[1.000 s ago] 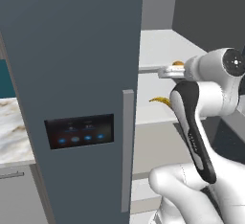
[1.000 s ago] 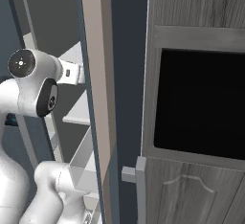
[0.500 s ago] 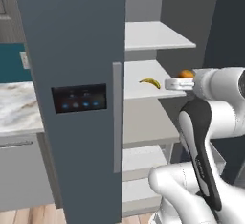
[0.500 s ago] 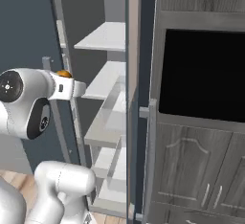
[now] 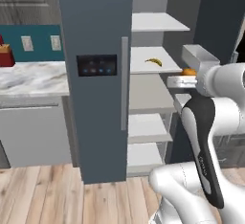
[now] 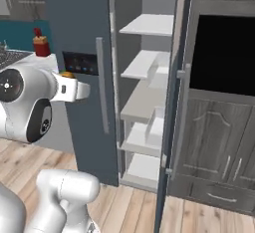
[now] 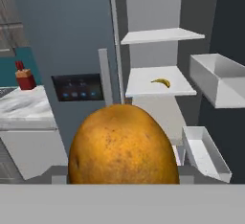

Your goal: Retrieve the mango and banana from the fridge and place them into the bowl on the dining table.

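While my pincer (image 7: pixel 122 182) pinches the round orange-brown mango (image 7: pixel 123 145), a bump on the dark blue fridge (image 5: pixel 95 27) could knock it loose.

No legible text, labels, brands or numbers are present. The control panel (image 5: pixel 97 65) on the fridge (image 5: pixel 95 36) door carries small blue lights only — no readable characters. The red container (image 7: pixel 24 78) on the counter (image 5: pixel 28 73) bears no readable label — too small to resolve.
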